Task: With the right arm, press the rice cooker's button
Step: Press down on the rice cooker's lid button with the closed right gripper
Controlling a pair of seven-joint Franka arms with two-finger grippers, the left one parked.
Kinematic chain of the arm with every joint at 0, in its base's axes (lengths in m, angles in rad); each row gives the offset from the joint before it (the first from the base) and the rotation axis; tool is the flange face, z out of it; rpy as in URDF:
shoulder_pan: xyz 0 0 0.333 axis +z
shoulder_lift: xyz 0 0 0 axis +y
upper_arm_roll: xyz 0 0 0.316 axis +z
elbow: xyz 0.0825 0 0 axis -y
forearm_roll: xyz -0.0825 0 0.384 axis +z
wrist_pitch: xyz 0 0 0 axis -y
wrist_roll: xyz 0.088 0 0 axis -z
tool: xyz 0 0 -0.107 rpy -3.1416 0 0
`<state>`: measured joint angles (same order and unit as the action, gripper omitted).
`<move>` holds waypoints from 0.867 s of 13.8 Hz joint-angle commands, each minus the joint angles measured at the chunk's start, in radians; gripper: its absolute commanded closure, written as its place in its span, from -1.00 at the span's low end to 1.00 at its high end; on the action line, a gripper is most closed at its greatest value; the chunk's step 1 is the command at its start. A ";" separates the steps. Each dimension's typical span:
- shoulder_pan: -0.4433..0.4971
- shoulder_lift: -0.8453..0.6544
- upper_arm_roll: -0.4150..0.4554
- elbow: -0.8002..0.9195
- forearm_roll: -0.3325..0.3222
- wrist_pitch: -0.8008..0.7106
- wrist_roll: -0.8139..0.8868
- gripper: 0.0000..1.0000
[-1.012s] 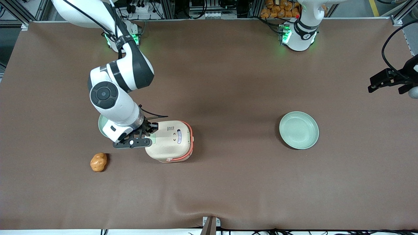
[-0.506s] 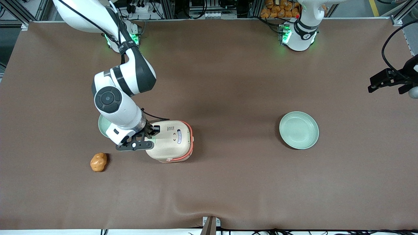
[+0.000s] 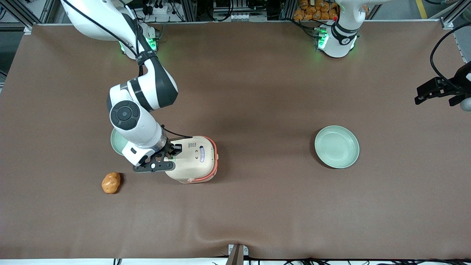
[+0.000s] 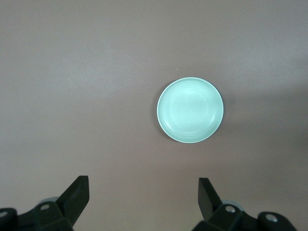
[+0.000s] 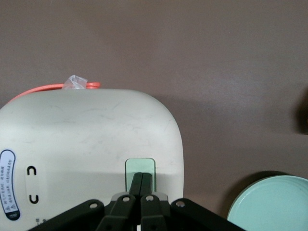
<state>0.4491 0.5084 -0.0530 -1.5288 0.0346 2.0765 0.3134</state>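
Worktop [image 3: 257, 206]: brown cloth, carries everything. Landmark: the rice cooker [image 3: 193, 159].

Right arm [image 3: 136, 106]: reaches down from the table edge farthest from the front camera, wrist bent over the cooker's end that faces the working arm's end of the worktop.

Rice cooker: lid down, cream dome up, orange-red trim band showing along the edge toward the parked arm's end. Sits toward the working arm's end of the worktop. Its long axis is hard to call, since the body is close to square; the printed oval label [image 3: 201, 154] runs lengthwise across the lid, and the button end points toward the working arm's end.

Plates: one mint-green plate [image 3: 336, 147] well apart from the cooker, toward the parked arm's end. A second plate [image 5: 272, 204] just beside the cooker's button end, mostly under the arm in the front view.

Orange-brown lump [image 3: 111, 182]: nearer the front camera than the cooker, apart from it.

Claw [image 5: 141, 184]: fingers pinched together, no gap, holding nothing. Tips rest on the button [image 5: 140, 166], at its edge nearest the wrist camera.

Change since a second ago: arm has lowered a little and the claw overlaps the lid's edge about as before. Cooker, plates and lump unmoved.
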 commanded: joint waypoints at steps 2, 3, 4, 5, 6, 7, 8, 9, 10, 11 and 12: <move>0.005 0.030 -0.004 0.015 -0.013 0.013 0.016 1.00; 0.005 0.041 -0.004 0.015 -0.013 0.013 0.016 1.00; 0.007 0.050 -0.004 0.013 -0.013 0.019 0.016 1.00; 0.005 0.059 -0.005 0.007 -0.013 0.034 0.016 1.00; 0.005 0.061 -0.005 0.003 -0.013 0.040 0.015 1.00; 0.005 0.062 -0.005 0.002 -0.013 0.039 0.016 1.00; 0.002 0.061 -0.005 0.005 -0.013 0.031 0.015 1.00; 0.000 0.053 -0.005 0.015 -0.013 0.025 0.015 1.00; 0.002 0.036 -0.005 0.019 -0.012 0.022 0.015 0.81; -0.001 0.004 -0.005 0.019 0.002 0.011 0.013 0.48; -0.006 -0.025 -0.005 0.025 0.005 -0.025 0.013 0.07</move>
<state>0.4497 0.5112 -0.0529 -1.5178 0.0366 2.0795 0.3154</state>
